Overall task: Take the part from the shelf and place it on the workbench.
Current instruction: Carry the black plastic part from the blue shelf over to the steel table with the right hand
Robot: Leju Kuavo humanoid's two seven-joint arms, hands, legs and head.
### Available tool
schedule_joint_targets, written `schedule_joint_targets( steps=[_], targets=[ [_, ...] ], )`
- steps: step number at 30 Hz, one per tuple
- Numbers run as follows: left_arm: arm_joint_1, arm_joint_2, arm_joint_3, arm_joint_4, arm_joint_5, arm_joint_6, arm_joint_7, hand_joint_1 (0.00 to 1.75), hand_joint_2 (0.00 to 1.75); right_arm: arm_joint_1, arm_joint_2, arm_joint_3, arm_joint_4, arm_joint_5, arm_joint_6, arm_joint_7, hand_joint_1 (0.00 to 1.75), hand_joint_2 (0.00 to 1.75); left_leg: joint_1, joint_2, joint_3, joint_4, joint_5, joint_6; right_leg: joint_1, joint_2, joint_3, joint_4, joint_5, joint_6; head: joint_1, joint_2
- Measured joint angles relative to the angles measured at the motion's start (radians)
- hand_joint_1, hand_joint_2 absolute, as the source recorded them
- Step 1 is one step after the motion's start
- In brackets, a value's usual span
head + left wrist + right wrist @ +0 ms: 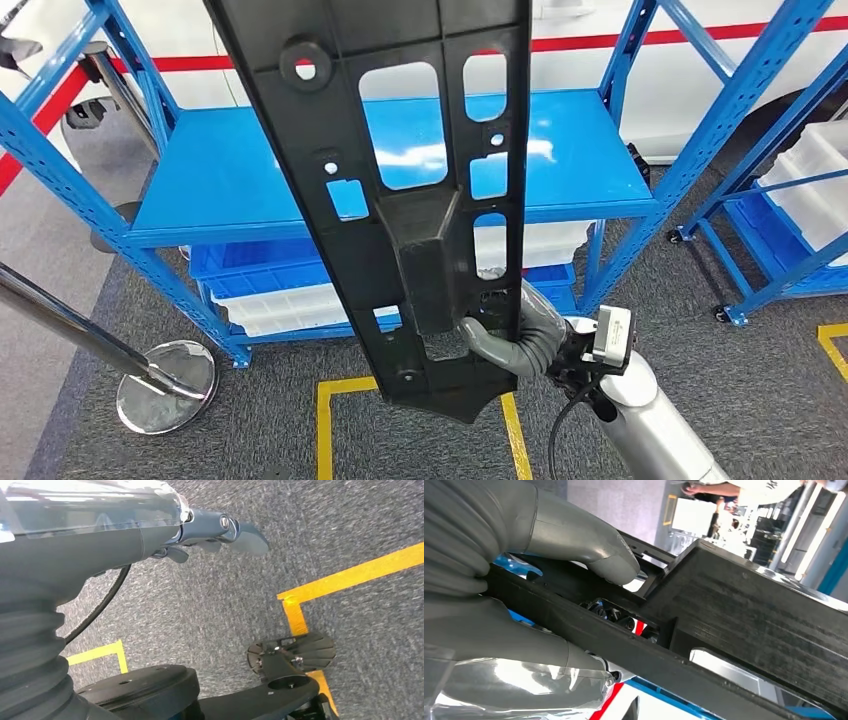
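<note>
Gripping its lower end, the right hand holds the long black matte plastic part, pierced with rectangular cutouts, upright before the blue shelf. Left hand hangs empty, fingers extended, over grey carpet.

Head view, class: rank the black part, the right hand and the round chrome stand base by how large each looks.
1. black part, largest, though closest to the camera
2. right hand and chrome stand base: look about alike, so unranked
</note>
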Motion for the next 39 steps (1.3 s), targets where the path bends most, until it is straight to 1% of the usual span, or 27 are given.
schedule_joint_targets(
  steps=[1,2,4,5,6,7,9,11,13,15,16,17,19,20,21,22,23,25,27,28,30,31,33,35,36,37,39],
  targets=[
    [0.001,0.0,0.001,0.0,0.0,0.0,0.0,0.0,1.75,0.0,-0.001,0.0,0.0,0.002,0.0,0.0,1.75,1.75,0.001,-0.001,-0.009,0.014,-0.023,-0.006,-0.003,-0.003,-0.011,-0.002,0.012,-0.008,0.0,0.0],
    [0.003,0.0,0.003,0.0,0.0,-0.001,0.0,0.0,1.75,0.001,-0.002,0.0,0.0,0.004,-0.001,0.0,1.75,1.75,0.003,-0.001,-0.021,0.045,-0.066,-0.013,-0.006,-0.007,-0.024,-0.004,0.025,-0.015,0.0,0.0],
    [0.005,0.0,0.005,0.0,0.0,-0.003,0.0,0.0,1.75,0.002,-0.003,0.0,0.0,0.005,-0.002,0.0,1.75,1.75,0.006,-0.001,-0.049,0.161,-0.173,-0.023,-0.005,-0.009,-0.054,-0.004,0.049,-0.021,0.0,0.0],
    [0.005,0.0,0.005,0.0,0.0,-0.004,0.0,0.0,1.75,0.005,-0.003,0.0,0.0,0.005,-0.003,0.0,1.75,1.75,0.006,0.0,-0.057,0.223,-0.204,-0.027,-0.005,-0.01,-0.072,-0.003,0.062,-0.021,0.0,0.0],
    [0.005,0.0,0.005,0.0,0.0,-0.007,0.0,0.0,1.75,0.008,-0.003,0.0,-0.001,0.005,-0.003,0.001,1.75,1.75,0.007,0.0,-0.053,0.268,-0.209,-0.029,-0.004,-0.01,-0.09,-0.002,0.075,-0.02,0.0,0.0],
    [0.004,0.0,0.006,0.0,-0.001,-0.008,0.0,0.0,1.75,0.011,-0.003,0.0,-0.001,0.005,-0.003,0.001,1.75,1.75,0.007,0.0,-0.036,0.285,-0.189,-0.029,-0.004,-0.01,-0.108,0.0,0.088,-0.019,0.0,0.0],
    [0.003,0.0,0.006,0.0,-0.002,-0.011,0.0,0.0,1.75,0.017,-0.003,-0.001,-0.002,0.007,-0.003,0.004,1.75,1.75,0.007,-0.001,0.046,0.221,-0.134,-0.025,-0.003,-0.01,-0.141,0.005,0.112,-0.014,0.0,0.0],
    [-0.001,0.0,0.006,0.0,-0.005,-0.012,0.0,0.0,1.75,0.019,-0.003,-0.004,-0.008,0.01,-0.003,0.006,1.75,1.75,0.004,-0.002,0.166,0.068,-0.149,-0.014,-0.001,-0.009,-0.159,0.009,0.132,-0.005,0.0,0.0],
    [-0.004,0.0,0.006,0.0,-0.007,-0.013,-0.001,0.0,1.75,0.02,-0.004,-0.01,-0.016,0.016,-0.003,0.007,1.75,1.75,-0.001,-0.003,0.226,-0.031,-0.182,-0.001,0.0,-0.01,-0.164,0.004,0.154,0.006,0.0,0.0],
    [-0.002,0.0,0.006,0.0,-0.007,-0.013,-0.001,0.0,1.75,0.025,-0.004,-0.013,-0.019,0.025,-0.004,0.008,1.75,1.75,0.0,-0.001,0.218,-0.044,-0.168,0.013,-0.002,-0.009,-0.167,-0.005,0.167,0.018,0.0,0.0],
    [-0.001,0.0,0.006,0.0,-0.007,-0.014,-0.001,0.0,1.75,0.029,-0.004,-0.014,-0.02,0.028,-0.004,0.009,1.75,1.75,0.002,0.0,0.21,-0.046,-0.157,0.021,-0.003,-0.006,-0.173,0.004,0.15,0.022,0.0,0.0],
    [0.0,0.0,0.006,0.0,-0.008,-0.015,0.0,0.0,1.75,0.033,-0.004,-0.016,-0.02,0.03,-0.005,0.009,1.75,1.75,0.003,0.001,0.199,-0.049,-0.143,0.029,-0.003,-0.003,-0.184,0.031,0.112,0.025,0.0,0.0],
    [0.0,0.0,0.006,0.0,-0.009,-0.016,0.001,0.0,1.75,0.038,-0.004,-0.018,-0.021,0.032,-0.006,0.009,1.75,1.75,0.002,-0.001,0.17,-0.048,-0.117,0.038,-0.005,0.001,-0.212,0.147,0.0,0.027,0.0,0.0],
    [0.0,0.0,0.006,0.0,-0.008,-0.017,0.002,0.0,1.75,0.04,-0.004,-0.02,-0.021,0.032,-0.006,0.009,1.75,1.75,0.001,-0.004,0.154,-0.046,-0.105,0.04,-0.005,0.002,-0.223,0.215,-0.038,0.027,0.0,0.0],
    [0.001,0.0,0.007,0.0,-0.008,-0.018,0.002,0.0,1.75,0.043,-0.004,-0.021,-0.021,0.032,-0.006,0.009,1.75,1.75,0.0,-0.007,0.136,-0.043,-0.093,0.04,-0.005,0.002,-0.226,0.269,-0.049,0.028,0.0,0.0],
    [0.002,0.0,0.007,0.0,-0.007,-0.018,0.003,0.0,1.75,0.046,-0.004,-0.023,-0.021,0.032,-0.006,0.009,1.75,1.75,-0.001,-0.009,0.119,-0.038,-0.083,0.039,-0.005,0.002,-0.217,0.293,-0.035,0.027,0.0,0.0],
    [0.003,0.0,0.007,0.0,-0.006,-0.018,0.004,0.0,1.75,0.049,-0.004,-0.024,-0.021,0.032,-0.005,0.008,1.75,1.75,-0.001,-0.012,0.102,-0.033,-0.075,0.037,-0.005,0.003,-0.192,0.282,-0.007,0.026,0.0,0.0],
    [0.004,-0.001,0.007,0.0,-0.006,-0.018,0.002,0.0,1.75,0.049,-0.004,-0.025,-0.021,0.032,-0.003,0.007,1.75,1.75,-0.002,-0.016,0.072,-0.022,-0.061,0.032,-0.004,0.005,-0.099,0.171,0.029,0.019,0.0,0.0],
    [0.004,-0.001,0.007,0.0,-0.006,-0.018,0.001,0.0,1.75,0.046,-0.004,-0.026,-0.022,0.032,0.0,0.005,1.75,1.75,-0.004,-0.019,0.053,-0.014,-0.047,0.022,0.001,0.009,-0.014,0.043,0.01,0.012,0.0,0.0],
    [0.004,-0.002,0.007,0.0,-0.006,-0.018,0.0,0.0,1.75,0.045,-0.004,-0.026,-0.022,0.031,0.0,0.005,1.75,1.75,-0.004,-0.019,0.047,-0.013,-0.04,0.016,0.004,0.011,0.002,0.01,-0.002,0.009,0.0,0.0],
    [0.004,-0.002,0.007,0.0,-0.006,-0.018,0.0,0.0,1.75,0.044,-0.004,-0.027,-0.023,0.03,0.0,0.004,1.75,1.75,-0.004,-0.02,0.038,-0.013,-0.029,0.005,0.005,0.007,0.0,-0.01,0.002,0.0,0.0,0.0],
    [0.005,-0.001,0.007,0.0,-0.006,-0.019,0.0,0.0,1.75,0.044,-0.006,-0.027,-0.023,0.03,0.0,0.004,1.75,1.75,-0.004,-0.018,0.031,-0.004,-0.041,-0.002,0.003,0.003,-0.006,-0.013,0.011,-0.007,0.0,0.0],
    [0.005,-0.001,0.008,0.0,-0.006,-0.02,0.0,0.0,1.75,0.044,-0.009,-0.027,-0.023,0.03,0.0,0.004,1.75,1.75,-0.001,-0.014,0.006,0.066,-0.113,-0.014,-0.003,-0.005,-0.022,-0.019,0.03,-0.021,0.0,0.0],
    [0.005,-0.001,0.008,0.0,-0.006,-0.021,-0.001,0.0,1.75,0.045,-0.012,-0.027,-0.023,0.029,0.001,0.004,1.75,1.75,0.004,-0.011,-0.025,0.193,-0.2,-0.025,0.0,-0.009,-0.043,-0.017,0.047,-0.027,0.0,0.0],
    [0.006,-0.001,0.008,0.0,-0.007,-0.021,-0.005,0.0,1.75,0.045,-0.012,-0.027,-0.023,0.028,0.001,0.005,1.75,1.75,0.005,-0.01,-0.032,0.246,-0.219,-0.028,0.0,-0.012,-0.054,-0.016,0.055,-0.027,0.0,0.0],
    [0.006,-0.001,0.008,0.0,-0.008,-0.021,-0.011,0.0,1.75,0.045,-0.012,-0.027,-0.023,0.028,0.002,0.006,1.75,1.75,0.006,-0.009,-0.026,0.268,-0.213,-0.03,0.001,-0.014,-0.066,-0.014,0.063,-0.026,0.0,0.0],
    [0.005,-0.001,0.007,0.0,-0.013,-0.014,-0.025,0.0,1.75,0.044,-0.012,-0.027,-0.023,0.027,0.002,0.008,1.75,1.75,0.006,-0.007,0.033,0.213,-0.159,-0.028,0.001,-0.016,-0.088,-0.01,0.076,-0.023,0.0,0.0]
  ],
)
